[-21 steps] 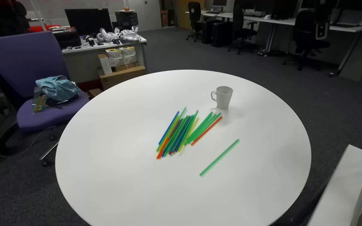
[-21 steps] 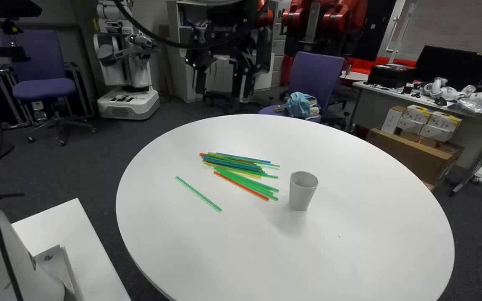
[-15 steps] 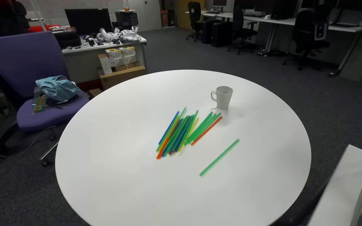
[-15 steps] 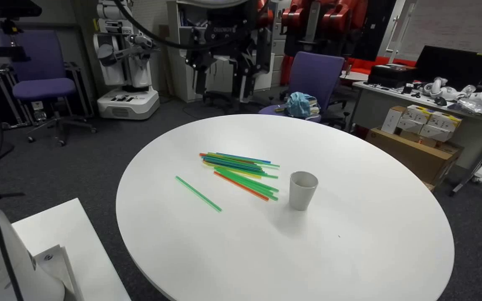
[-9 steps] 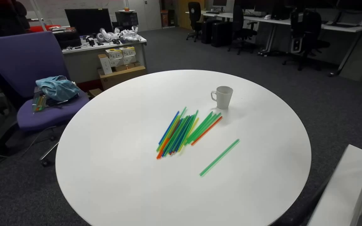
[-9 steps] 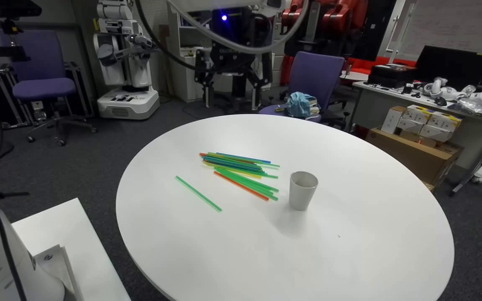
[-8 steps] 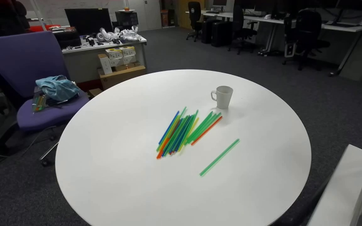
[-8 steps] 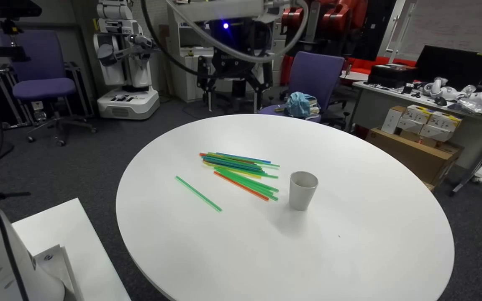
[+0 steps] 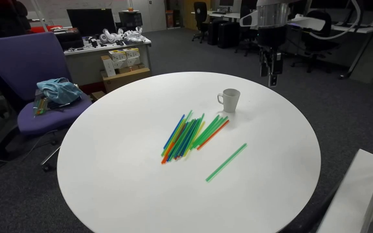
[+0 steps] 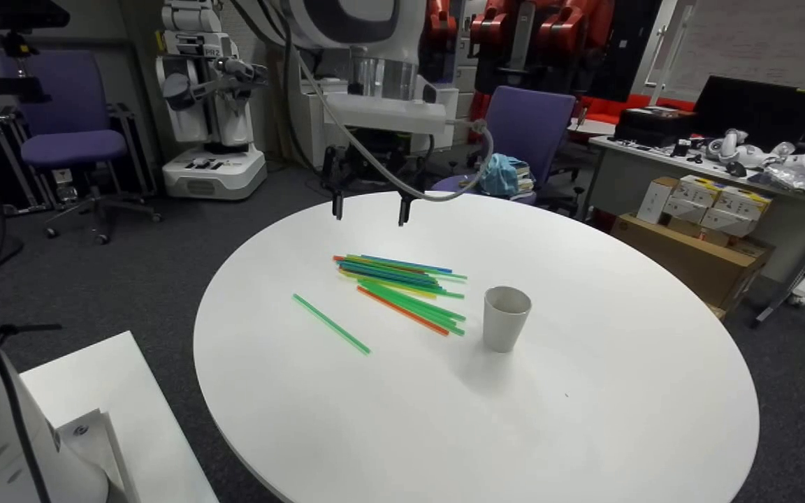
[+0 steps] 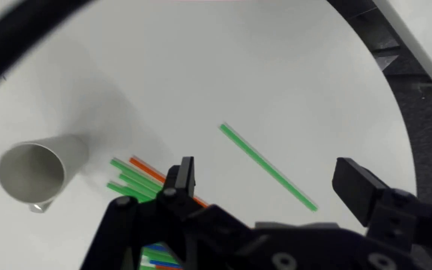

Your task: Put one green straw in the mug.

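Note:
A single green straw lies flat on the round white table, apart from the other straws; it also shows in an exterior view and the wrist view. The white mug stands upright, its handle hidden in an exterior view. In the wrist view the mug is at the left with its opening showing. My gripper is open and empty, held above the table; it also shows in an exterior view. In the wrist view the straw appears between the gripper's spread fingers, well below them.
A heap of green, blue, orange and yellow straws lies beside a bundle of green straws with an orange straw, near the mug. The round table's edge and a white side table are nearby.
My gripper has come down toward the table, with the arm now in both exterior views. It stays open. The straws and mug have not moved.

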You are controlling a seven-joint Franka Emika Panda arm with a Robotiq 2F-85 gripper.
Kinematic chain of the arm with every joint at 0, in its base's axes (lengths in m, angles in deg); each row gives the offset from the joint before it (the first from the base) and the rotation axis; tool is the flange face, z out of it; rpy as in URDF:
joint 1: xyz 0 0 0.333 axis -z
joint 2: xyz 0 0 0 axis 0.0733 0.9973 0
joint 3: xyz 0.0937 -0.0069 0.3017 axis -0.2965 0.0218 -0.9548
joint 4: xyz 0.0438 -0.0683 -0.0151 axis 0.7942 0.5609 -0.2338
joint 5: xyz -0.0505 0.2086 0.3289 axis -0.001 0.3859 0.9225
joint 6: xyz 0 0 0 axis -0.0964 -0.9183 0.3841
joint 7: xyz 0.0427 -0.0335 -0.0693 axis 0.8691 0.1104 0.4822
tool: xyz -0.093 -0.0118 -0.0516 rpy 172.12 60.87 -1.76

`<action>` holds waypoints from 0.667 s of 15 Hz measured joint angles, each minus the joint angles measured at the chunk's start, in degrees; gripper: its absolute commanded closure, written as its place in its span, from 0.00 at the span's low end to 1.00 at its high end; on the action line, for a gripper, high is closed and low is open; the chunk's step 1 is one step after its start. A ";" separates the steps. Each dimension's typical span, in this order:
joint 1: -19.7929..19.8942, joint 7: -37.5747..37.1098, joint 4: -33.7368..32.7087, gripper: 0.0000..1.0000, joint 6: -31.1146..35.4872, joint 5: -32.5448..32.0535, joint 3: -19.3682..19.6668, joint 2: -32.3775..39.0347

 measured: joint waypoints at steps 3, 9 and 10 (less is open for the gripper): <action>-0.02 9.35 0.02 0.00 -0.30 1.67 -0.65 1.28; 0.02 11.93 0.16 0.00 -2.61 -4.22 -2.22 2.58; 0.03 11.94 0.16 0.00 -2.61 -4.25 -2.22 2.63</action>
